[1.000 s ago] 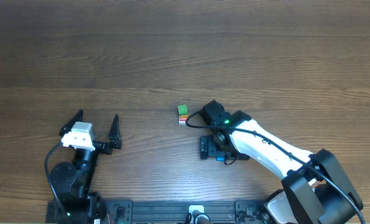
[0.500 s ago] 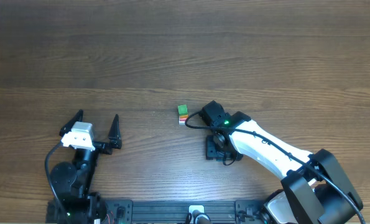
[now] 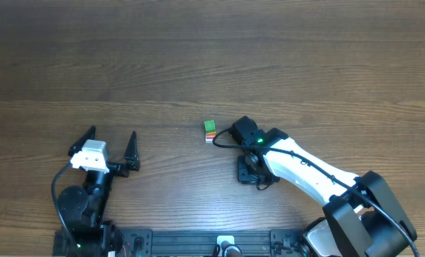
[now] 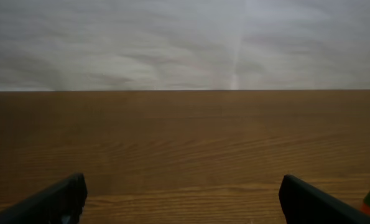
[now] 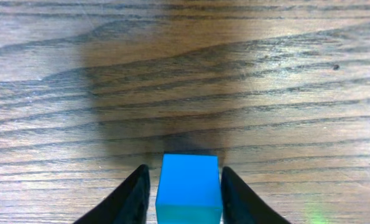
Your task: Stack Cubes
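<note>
R tool [image 5: 183, 175] closing on blue cube [image 5: 189, 188], near green-topped stack [image 3: 210, 130], for placing atop; L tool [image 3: 111, 133] open wide, empty.

Black left pincer [image 3: 112, 132], white wrist block [image 3: 91, 154]
</note>
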